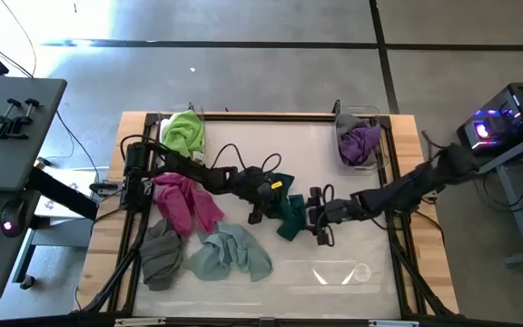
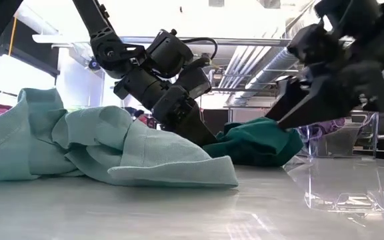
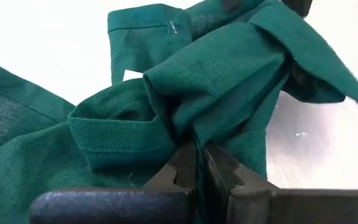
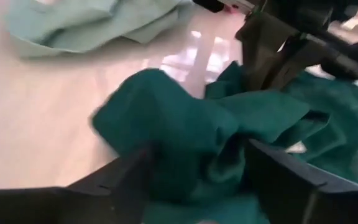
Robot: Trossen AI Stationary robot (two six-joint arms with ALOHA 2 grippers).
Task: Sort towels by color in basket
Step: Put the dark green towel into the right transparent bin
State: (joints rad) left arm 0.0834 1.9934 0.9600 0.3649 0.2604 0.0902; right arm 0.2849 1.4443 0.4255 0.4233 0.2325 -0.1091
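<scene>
— What are the pincers doing at mid-worktop?

— The left pincer [image 3: 194, 168] is pinching a fold of the dark green towel [image 1: 291, 214], its fingers closed tight on the cloth. The right pincer [image 4: 197, 168] is standing wide open, its fingers straddling the same towel's other end without clamping it.

— And the room around them?

— Near the front edge, a clear empty bin [image 1: 341, 272] is lying on the worktop [image 1: 370, 300], with bare surface about it. To the left the mint towel [image 1: 230, 252], grey towel [image 1: 162, 254] and magenta towel [image 1: 184, 202] are lying loose. At the far edge, the lime towel [image 1: 183, 132] is sitting in the left bin and the purple towel [image 1: 360, 143] in the right bin.
</scene>
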